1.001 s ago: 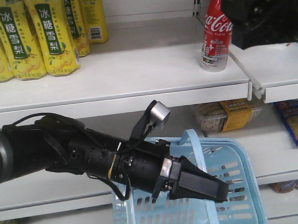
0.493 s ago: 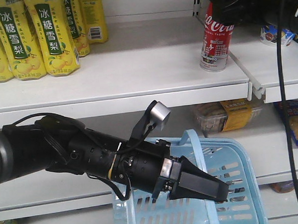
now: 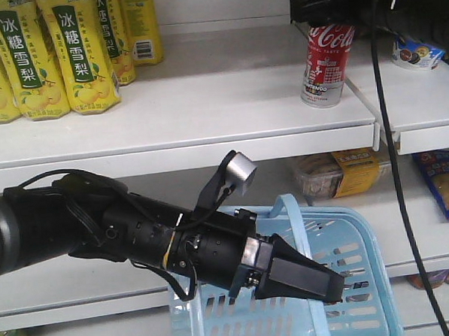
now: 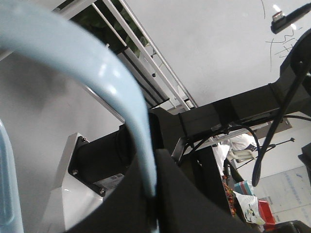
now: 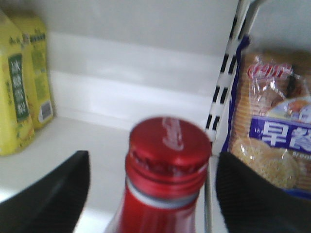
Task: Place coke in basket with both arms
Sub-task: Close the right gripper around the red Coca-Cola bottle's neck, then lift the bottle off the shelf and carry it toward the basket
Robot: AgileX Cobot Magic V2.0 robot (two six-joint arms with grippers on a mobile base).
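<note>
The red coke (image 3: 327, 65) stands upright on the upper white shelf. My right gripper (image 3: 329, 13) hangs over its top and hides the cap in the front view. In the right wrist view the red cap (image 5: 170, 145) sits between the two black fingers (image 5: 58, 199) of my right gripper (image 5: 153, 165), which is open, with a gap on each side. The light-blue basket (image 3: 366, 281) hangs below, in front of the lower shelf. My left gripper (image 3: 332, 286) is shut on its thin handle (image 4: 121, 97), which runs down between the jaws of my left gripper (image 4: 154, 165).
Yellow pear-drink bottles (image 3: 75, 55) stand at the upper shelf's left. A shelf divider rail (image 3: 360, 93) runs just right of the coke, with a biscuit packet (image 5: 277, 136) beyond it. Packaged food (image 3: 338, 173) and a blue snack bag (image 3: 444, 183) lie on the lower shelf. A black cable (image 3: 394, 167) hangs at right.
My right gripper has moved left from the right side until it is over the coke's top. The left arm and the basket have stayed still.
</note>
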